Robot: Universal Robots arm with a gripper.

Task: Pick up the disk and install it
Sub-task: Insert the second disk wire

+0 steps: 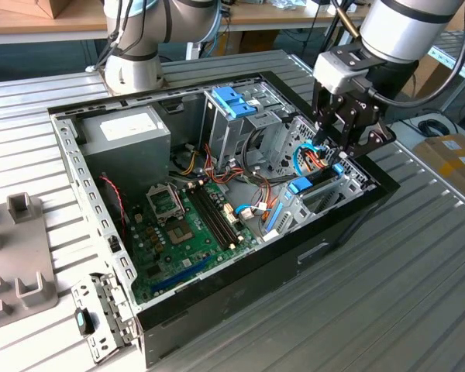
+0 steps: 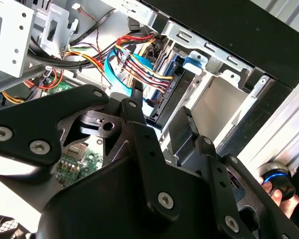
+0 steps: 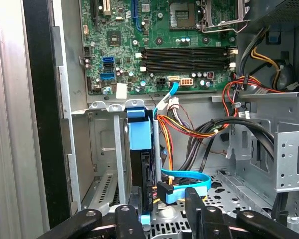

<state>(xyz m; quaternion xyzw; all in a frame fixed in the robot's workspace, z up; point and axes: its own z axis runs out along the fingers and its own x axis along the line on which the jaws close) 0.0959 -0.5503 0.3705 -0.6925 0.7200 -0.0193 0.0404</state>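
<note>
1 disk [image 3: 140, 149] stands on edge in PC case [image 1: 349, 225] bay w/ 1 gripper [image 1: 342, 142] above; grip state can't tell.

green motherboard [image 1: 187, 232], blue-framed disk [image 3: 140, 132] (black pincer [image 1: 349, 138])

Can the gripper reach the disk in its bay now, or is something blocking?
Probably yes: the gripper hangs right above the disk standing edgewise in its bay, though coloured cables crowd one side.

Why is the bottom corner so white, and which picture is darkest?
In the second wrist view, glare whitens the corner beside the gripper, whose dark linkage looms large; the first wrist view is evenly lit on the disk; the exterior view stays clear, shadowed inside the computer case.
</note>
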